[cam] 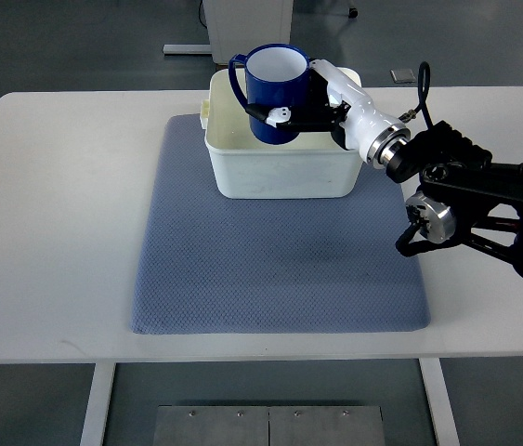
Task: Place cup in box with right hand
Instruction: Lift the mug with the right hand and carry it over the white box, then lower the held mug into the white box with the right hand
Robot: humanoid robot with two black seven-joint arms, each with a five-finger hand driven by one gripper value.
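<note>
— where the view looks steeply down, what takes up the most room?

— the white tabletop (57, 232), running nearly edge to edge. on it lies a blue-grey mat (280, 269), and the mat's far part carries a white box (280, 172), open at the top, pale inside.

— and the arm?

— the right arm (484, 195) comes in from the picture's right edge, black links and joints low over the mat's right side, then a white forearm section slanting up and left toward the box. no left arm shows in the picture.

— the hand itself?

— the right hand (312, 107) reaches over the box's right rim. its fingers are wrapped round the blue cup (275, 93): one white-tipped finger (280, 116) crosses the cup's front wall, the rest of the hand presses against the cup's right side.

— so where does the cup sit relative to the hand?

— just left of the palm, held upright, mouth up with the white inside showing. its handle (236, 79) sticks out to the left, on the side away from the hand.

— is it inside the box?

— its lower part shows against the box's opening, toward the back left; its rim stands above the box walls. whether its base touches the box floor i cannot tell.
</note>
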